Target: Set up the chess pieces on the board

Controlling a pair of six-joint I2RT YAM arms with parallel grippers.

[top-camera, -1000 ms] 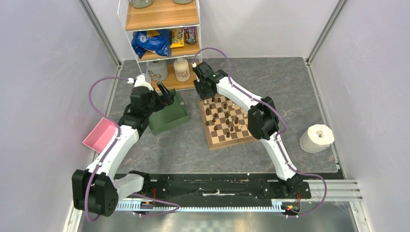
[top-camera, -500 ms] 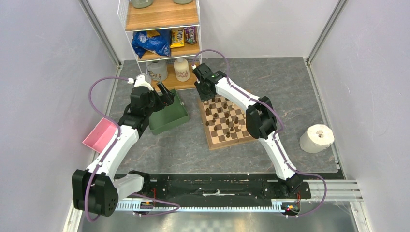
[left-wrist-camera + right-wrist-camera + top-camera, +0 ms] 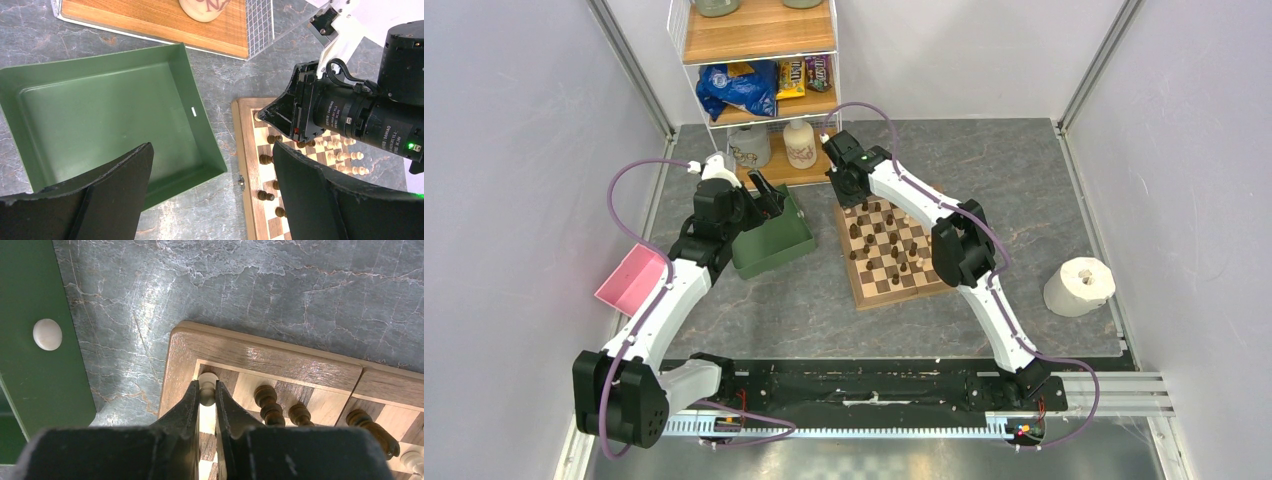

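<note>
The board [image 3: 865,294] lies right of centre with dark and cream chess pieces [image 3: 892,243] scattered over its squares. My right gripper [image 3: 205,390] is at the board's far left corner, shut on a cream piece [image 3: 208,382] that stands on the corner square. Two dark pieces [image 3: 268,403] stand just right of it. My left gripper [image 3: 212,150] hangs open and empty, over the back part of the green tray [image 3: 100,115]. From the left wrist view the right gripper [image 3: 272,114] hides that corner square.
A wire shelf with wooden boards [image 3: 759,30], snacks and jars stands at the back. A pink bin [image 3: 631,278] sits at the left and a paper roll [image 3: 1079,286] at the right. A pale round thing [image 3: 47,334] lies on the green tray.
My right gripper's fingers have closed onto the cream piece at the board's corner. Neither arm has visibly shifted, and the left gripper stays open.
</note>
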